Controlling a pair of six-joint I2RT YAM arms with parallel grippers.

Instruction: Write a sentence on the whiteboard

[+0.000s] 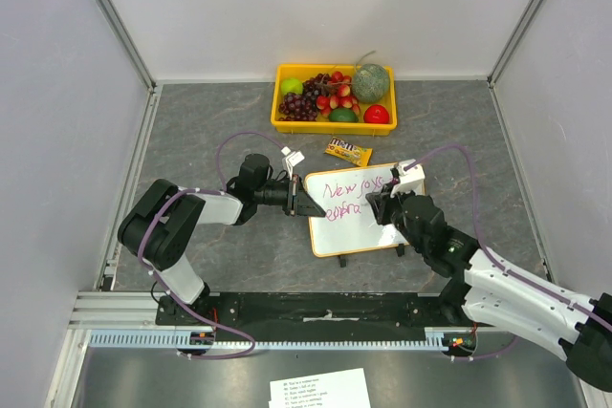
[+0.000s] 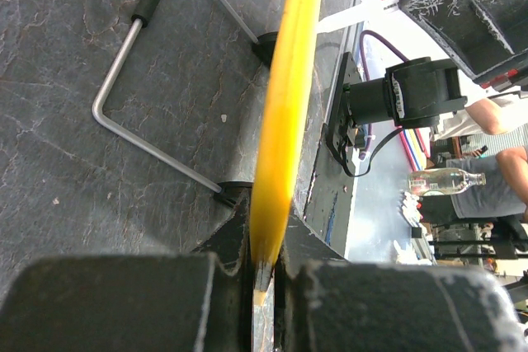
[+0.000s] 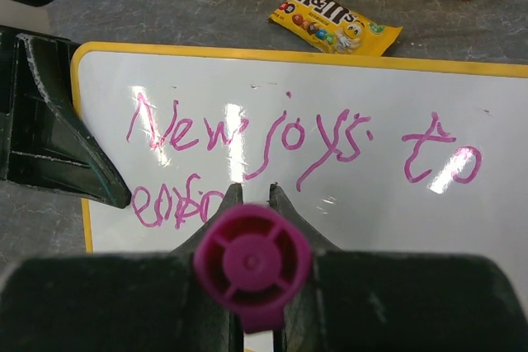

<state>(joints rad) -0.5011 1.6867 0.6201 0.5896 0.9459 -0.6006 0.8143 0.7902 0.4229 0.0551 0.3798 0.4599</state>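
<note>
The whiteboard [image 1: 368, 226] lies mid-table with an orange-yellow frame. The sentence [image 1: 352, 186] on it is pink-purple handwriting; in the right wrist view it reads "New joys to" [image 3: 272, 133], with a partial second-line word below [image 3: 173, 204]. My left gripper [image 1: 304, 200] is shut on the board's left edge. In the left wrist view the yellow frame [image 2: 289, 105] runs between the shut gripper [image 2: 268, 278]. My right gripper [image 1: 382, 205] is shut on a purple marker [image 3: 252, 263], over the board's second line [image 3: 256, 191].
A yellow tray [image 1: 277, 102] of fruit stands at the back. An M&M's bag [image 1: 348, 151] lies just behind the board and also shows in the right wrist view [image 3: 334, 26]. A printed paper sheet [image 1: 318, 391] lies in front of the bases. The board's wire stand [image 2: 124, 113] shows underneath.
</note>
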